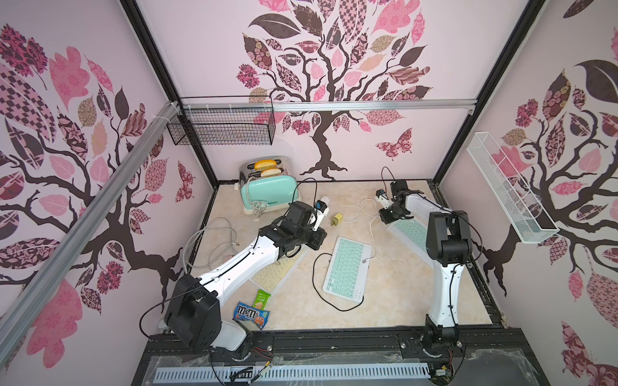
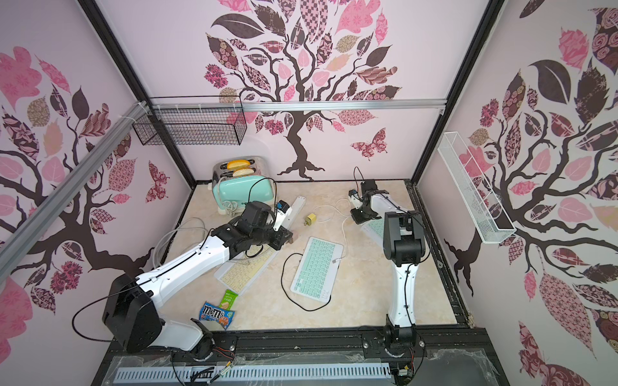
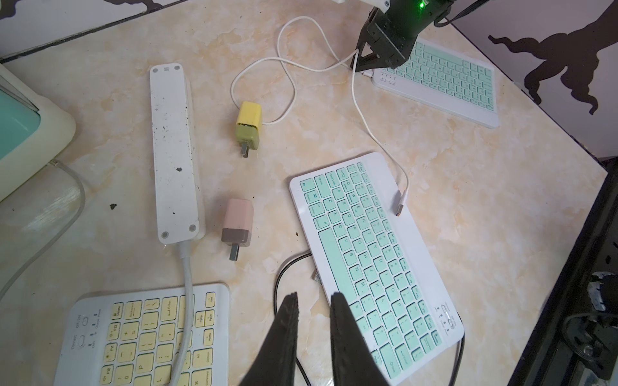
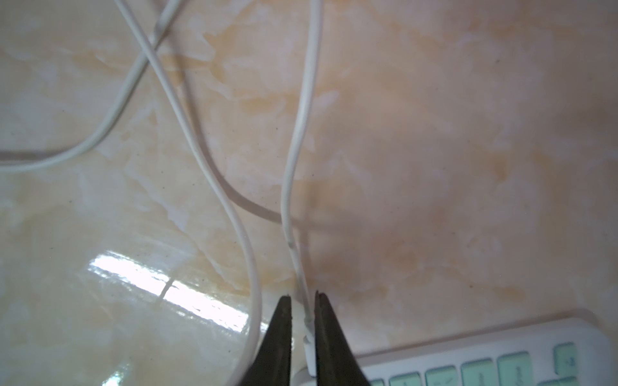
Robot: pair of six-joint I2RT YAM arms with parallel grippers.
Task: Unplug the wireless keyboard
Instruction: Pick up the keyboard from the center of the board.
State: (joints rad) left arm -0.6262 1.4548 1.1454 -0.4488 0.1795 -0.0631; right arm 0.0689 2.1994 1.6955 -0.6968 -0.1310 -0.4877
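Observation:
A mint-keyed wireless keyboard (image 1: 409, 230) lies at the far right, partly under my right arm. A white cable (image 4: 291, 187) ends in a white plug (image 4: 309, 347) at this keyboard's (image 4: 468, 361) corner. My right gripper (image 4: 302, 295) points down with its fingers on either side of that plug. One finger touches the plug, a small gap shows at the other, so it is open. My left gripper (image 3: 315, 295) hovers open and empty over bare table beside a second mint keyboard (image 3: 374, 254) in the middle.
A loose white connector (image 3: 399, 204) rests on the middle keyboard. A black cable (image 3: 277, 284) loops round it. A yellow charger (image 3: 248, 123), pink charger (image 3: 238, 222), white power strip (image 3: 174, 150), yellow keyboard (image 3: 140, 334), toaster (image 1: 267, 187) and snack packets (image 1: 252, 314) lie to the left.

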